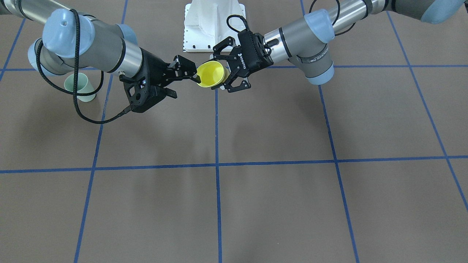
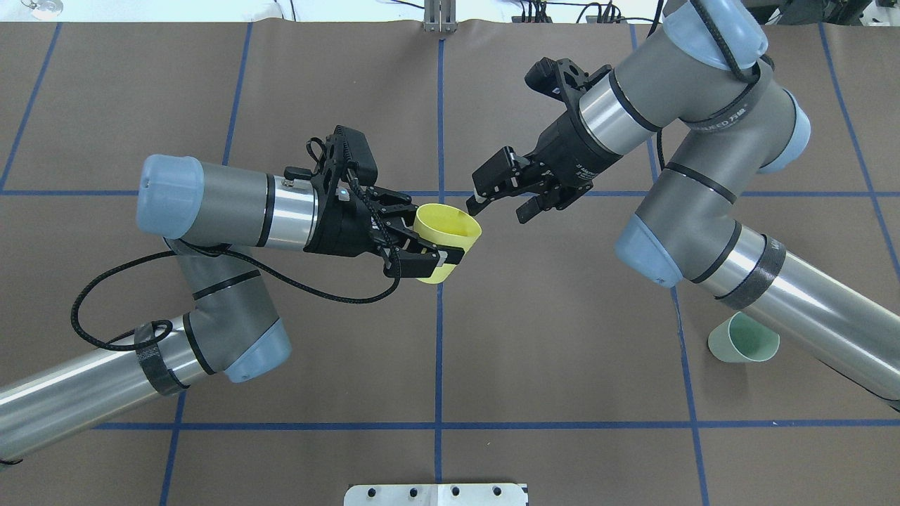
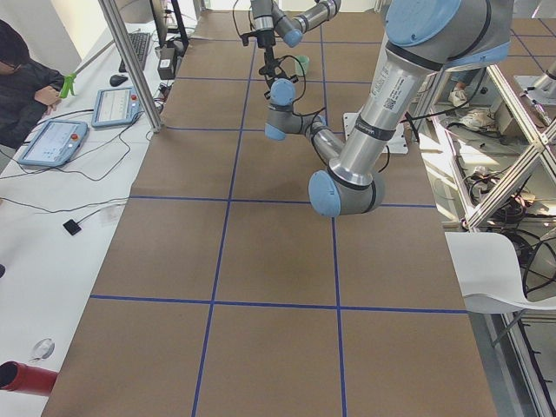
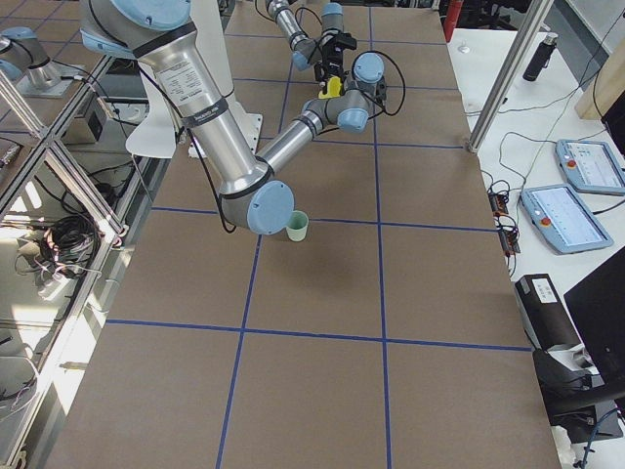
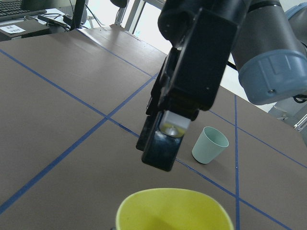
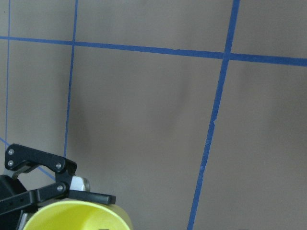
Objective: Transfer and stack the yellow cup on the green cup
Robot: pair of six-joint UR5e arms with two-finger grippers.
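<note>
The yellow cup [image 2: 448, 234] is held above the table's middle, tilted, with its mouth toward the right arm. My left gripper [image 2: 432, 244] is shut on the yellow cup's body; they also show in the front view as gripper [image 1: 223, 73] and cup [image 1: 210, 74]. My right gripper [image 2: 498, 213] is open and empty, one finger right at the cup's rim [image 1: 195, 77]; I cannot tell if it touches. The green cup [image 2: 744, 339] stands upright on the table beside the right arm's forearm, and also shows in the left wrist view [image 5: 209, 144].
The brown mat carries a grid of blue tape lines [image 2: 439, 351]. A white mounting plate [image 1: 214, 25] sits at the robot's base. The right arm's elbow [image 4: 269, 207] hangs close over the green cup [image 4: 297, 226]. An operator's bench with tablets [image 4: 576, 166] runs along the far side.
</note>
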